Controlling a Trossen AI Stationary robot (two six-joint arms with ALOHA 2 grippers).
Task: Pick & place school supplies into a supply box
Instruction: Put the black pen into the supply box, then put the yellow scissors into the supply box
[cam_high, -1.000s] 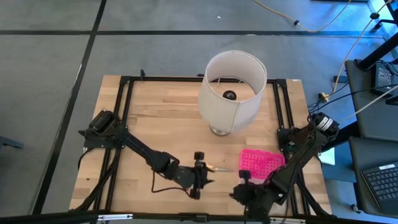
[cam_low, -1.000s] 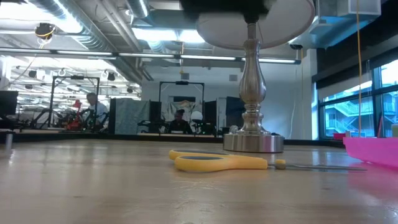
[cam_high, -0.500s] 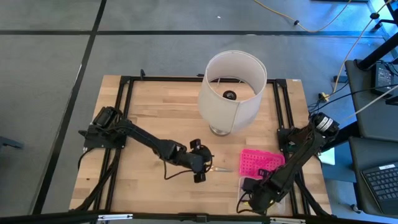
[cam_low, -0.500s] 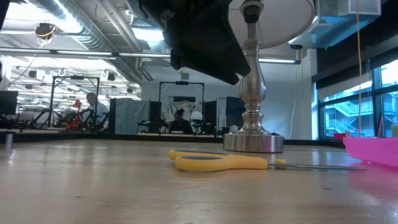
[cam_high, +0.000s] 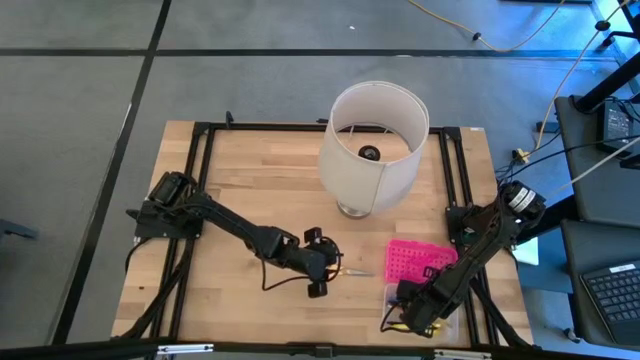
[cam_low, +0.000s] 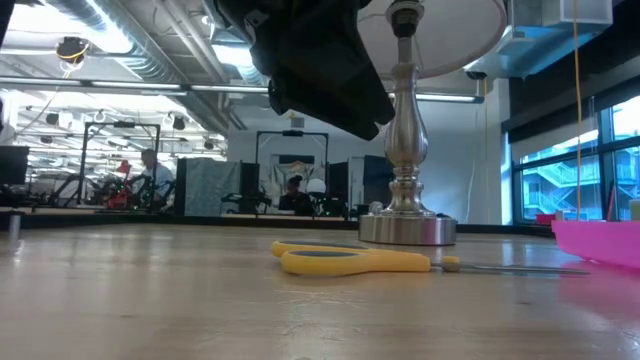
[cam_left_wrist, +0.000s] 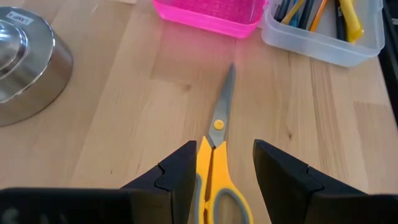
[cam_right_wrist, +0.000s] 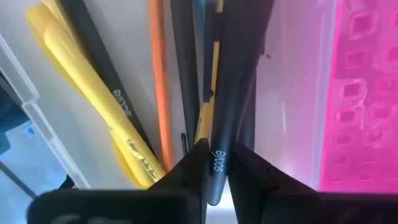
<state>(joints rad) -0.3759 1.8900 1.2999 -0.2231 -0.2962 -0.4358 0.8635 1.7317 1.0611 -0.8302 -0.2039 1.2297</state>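
Scissors (cam_left_wrist: 217, 163) lie flat on the table (cam_left_wrist: 124, 112), handles below the left tool's (cam_left_wrist: 216, 171) spread fingers, blades pointing straight ahead toward the pink lid (cam_left_wrist: 208, 15). Farther right, the right tool (cam_right_wrist: 216, 167) pinches a dark pen (cam_right_wrist: 227, 124) inside the box (cam_left_wrist: 323, 37).

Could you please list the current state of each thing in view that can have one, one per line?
Scissors: closed, flat on the table, not gripped.
Left pincer: open, hovering above the scissors' handles.
Right pincer: nearly shut around a dark pen, inside the clear tray.
Clear tray: open, holding pens and pencils.
Pink lid: off, beside the tray.
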